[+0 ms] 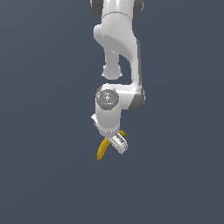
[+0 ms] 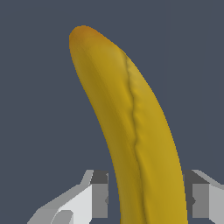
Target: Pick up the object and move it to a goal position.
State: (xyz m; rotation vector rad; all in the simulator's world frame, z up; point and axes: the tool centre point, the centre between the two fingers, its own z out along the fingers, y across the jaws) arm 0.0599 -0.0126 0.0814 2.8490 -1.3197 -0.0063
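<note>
Gripper [image 1: 114, 141] open around banana [image 1: 103, 148], one finger on each side partway along its length. Banana lying aslant below the wrist: longer yellow portion sticking out past one side of the gripper, ending in a brownish-orange tip; short greenish stem end poking out just beyond the other side. Showing in the wrist view as a curved yellow body with a lengthwise ridge, running away from the fingers. Arm [image 1: 117, 48] hanging down from above against plain dark grey surroundings.
</note>
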